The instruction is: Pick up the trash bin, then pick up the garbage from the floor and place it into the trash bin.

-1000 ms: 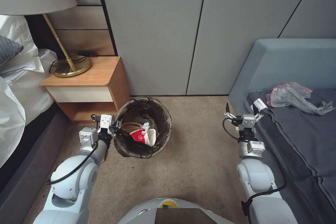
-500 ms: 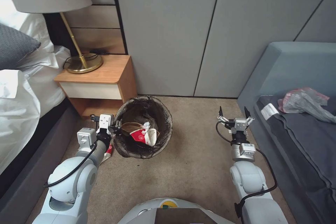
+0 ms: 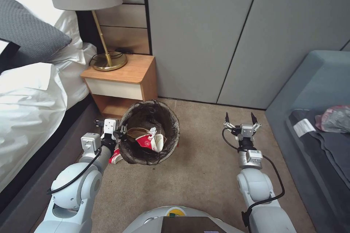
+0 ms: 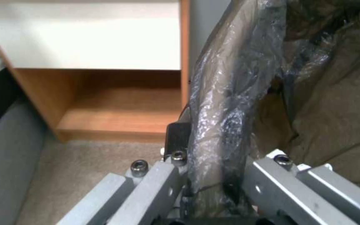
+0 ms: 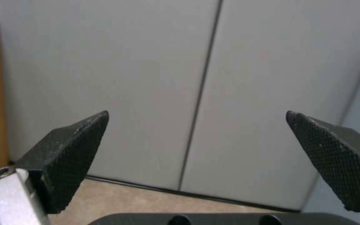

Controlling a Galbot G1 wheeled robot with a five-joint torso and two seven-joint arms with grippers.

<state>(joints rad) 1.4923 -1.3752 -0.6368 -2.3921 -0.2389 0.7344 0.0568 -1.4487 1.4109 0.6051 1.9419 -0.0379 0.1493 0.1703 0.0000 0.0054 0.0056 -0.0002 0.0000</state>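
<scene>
The trash bin (image 3: pixel 169 115), round with a dark brown liner over its rim, hangs just above the carpet in the head view. My left gripper (image 3: pixel 122 131) is shut on its near-left rim. In the left wrist view the crinkled liner rim (image 4: pixel 230 93) is pinched by that gripper (image 4: pixel 213 162). Inside the bin lie a red-and-white paper cup (image 3: pixel 147 141), a brown paper bag (image 3: pixel 135 132) and a white tissue wad (image 3: pixel 152 130). A red-and-white piece of garbage (image 3: pixel 116 157) lies on the carpet beside my left forearm. My right gripper (image 3: pixel 238 118) (image 5: pixel 197 114) is open and holds nothing, right of the bin.
A wooden nightstand (image 3: pixel 124 76) with a brass lamp (image 3: pixel 107 60) stands behind the bin, against the grey panelled wall. The bed (image 3: pixel 29 98) runs along the left. A blue sofa (image 3: pixel 313 91) on the right carries a grey, pink-tinted plastic bag (image 3: pixel 335 118). Bare carpet (image 3: pixel 204 160) lies between the arms.
The camera has turned left: bed and nightstand now take up more of the picture and the sofa has slid right. The floor litter by my left forearm has come into sight. My left arm keeps its pose; my right gripper has moved a little down and sideways.
</scene>
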